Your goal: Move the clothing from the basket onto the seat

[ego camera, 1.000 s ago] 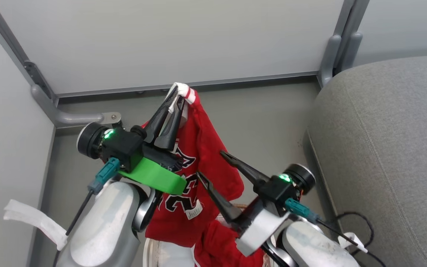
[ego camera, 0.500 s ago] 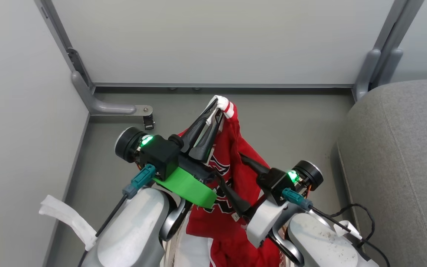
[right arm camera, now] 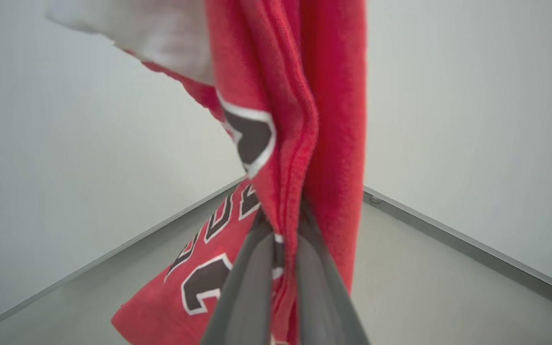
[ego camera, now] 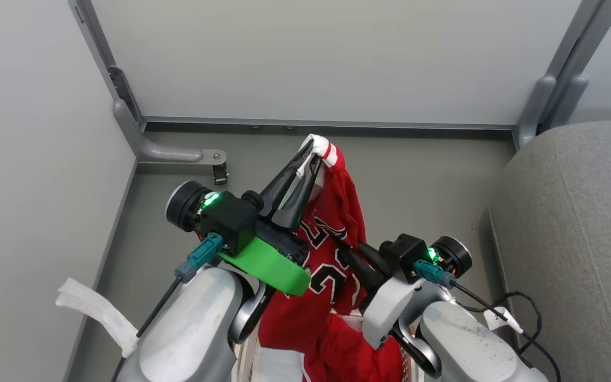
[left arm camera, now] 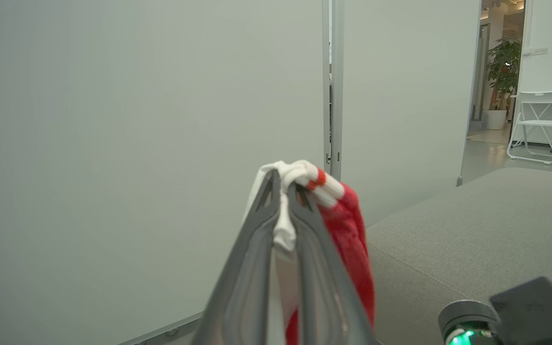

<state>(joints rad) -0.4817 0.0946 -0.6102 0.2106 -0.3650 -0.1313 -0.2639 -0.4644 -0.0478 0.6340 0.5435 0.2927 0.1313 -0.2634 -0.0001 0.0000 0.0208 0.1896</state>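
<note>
Jersey [ego camera: 337, 212] cuff was clamped in left gripper [ego camera: 312, 155]; fold below it was pinched by right gripper [right arm camera: 283, 227], seat [ego camera: 576, 239] to its right.

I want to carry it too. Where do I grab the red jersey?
Probably the thick striped cuff on top, from below, as the left gripper pinches it. The jersey hangs limp, so the right gripper pinches a fold lower down.
</note>
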